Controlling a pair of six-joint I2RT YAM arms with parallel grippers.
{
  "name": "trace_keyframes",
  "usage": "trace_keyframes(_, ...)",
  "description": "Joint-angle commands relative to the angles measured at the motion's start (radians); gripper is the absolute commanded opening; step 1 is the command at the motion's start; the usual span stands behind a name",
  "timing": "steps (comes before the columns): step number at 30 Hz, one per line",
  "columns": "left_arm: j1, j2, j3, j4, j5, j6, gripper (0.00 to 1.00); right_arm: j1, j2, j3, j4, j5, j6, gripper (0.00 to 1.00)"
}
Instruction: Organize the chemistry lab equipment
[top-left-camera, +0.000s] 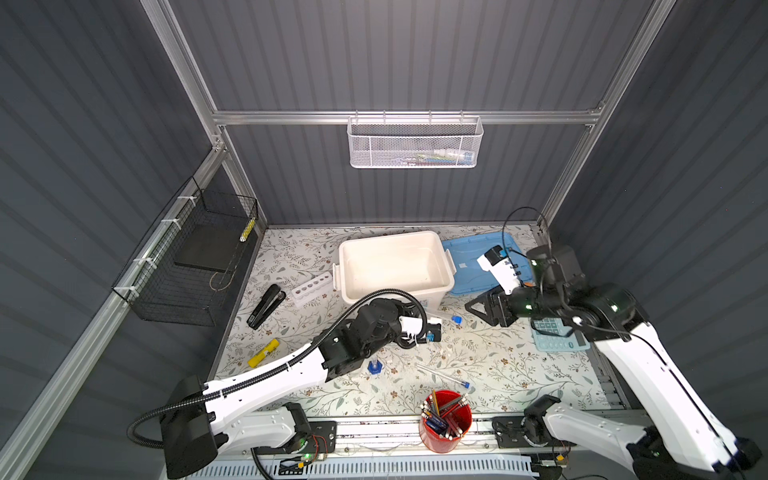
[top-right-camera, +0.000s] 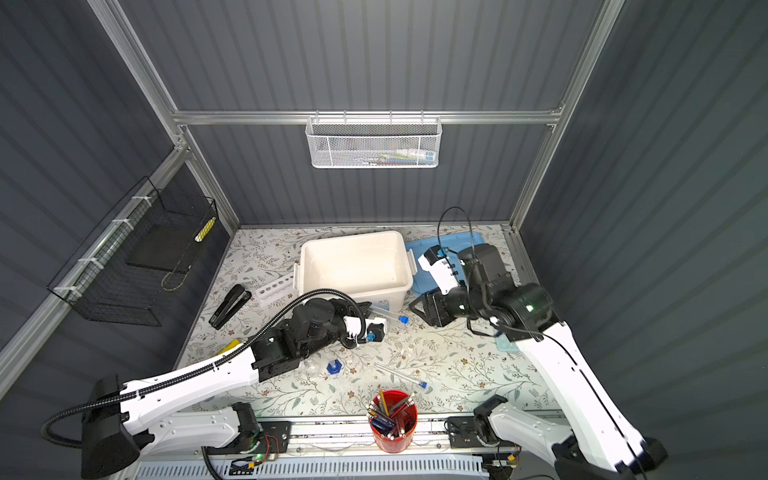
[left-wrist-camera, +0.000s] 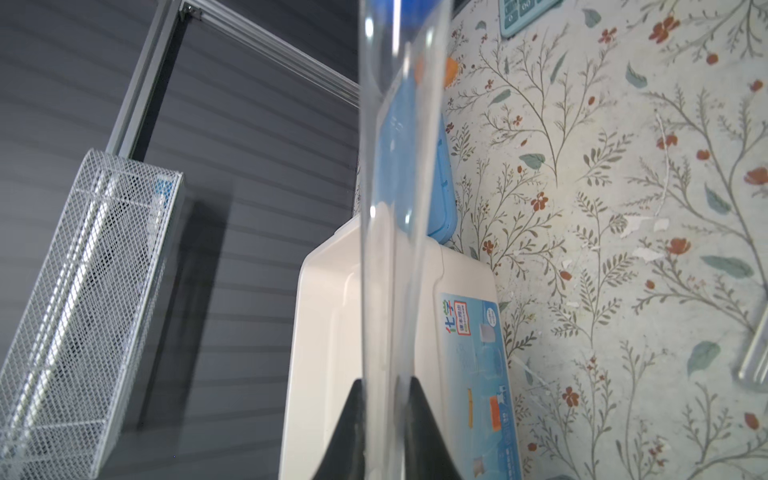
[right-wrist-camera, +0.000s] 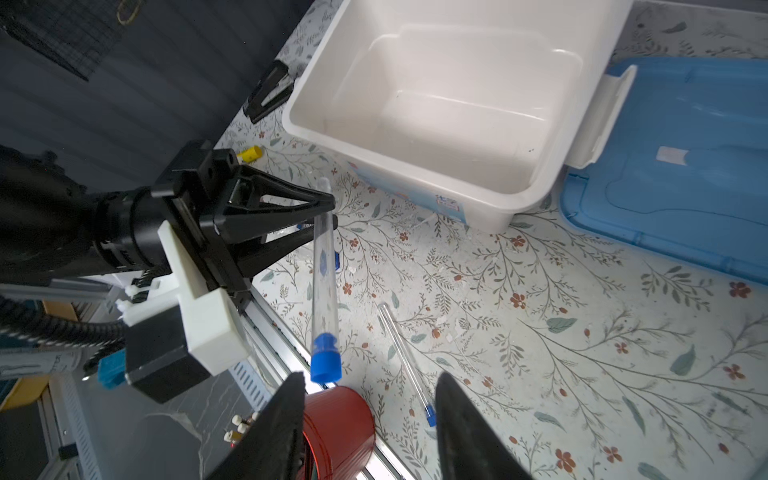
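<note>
At 9 o'clock of the open right pincer, a thin clear tube with blue cap lies 9-to-3 in a top view, cap toward that pincer, capless end gripped by the left pincer.

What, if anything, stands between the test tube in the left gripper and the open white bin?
Nothing visible does. The left gripper holds the test tube just in front of the white bin; its blue lid lies off to the side.
</note>
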Motion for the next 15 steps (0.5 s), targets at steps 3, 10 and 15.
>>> trace_keyframes(3,0.075,-0.049,0.043,0.066,0.134,-0.331,0.00,-0.009,-0.144,-0.181,0.316,0.109,0.113,0.60)
trace_keyframes(10,0.150,-0.055,0.073,0.072,0.295,-0.558,0.00,-0.010,-0.170,-0.283,0.505,0.055,0.124,0.58)
trace_keyframes(15,0.186,-0.037,0.133,0.014,0.454,-0.665,0.00,-0.009,-0.143,-0.339,0.714,-0.080,0.126,0.47)
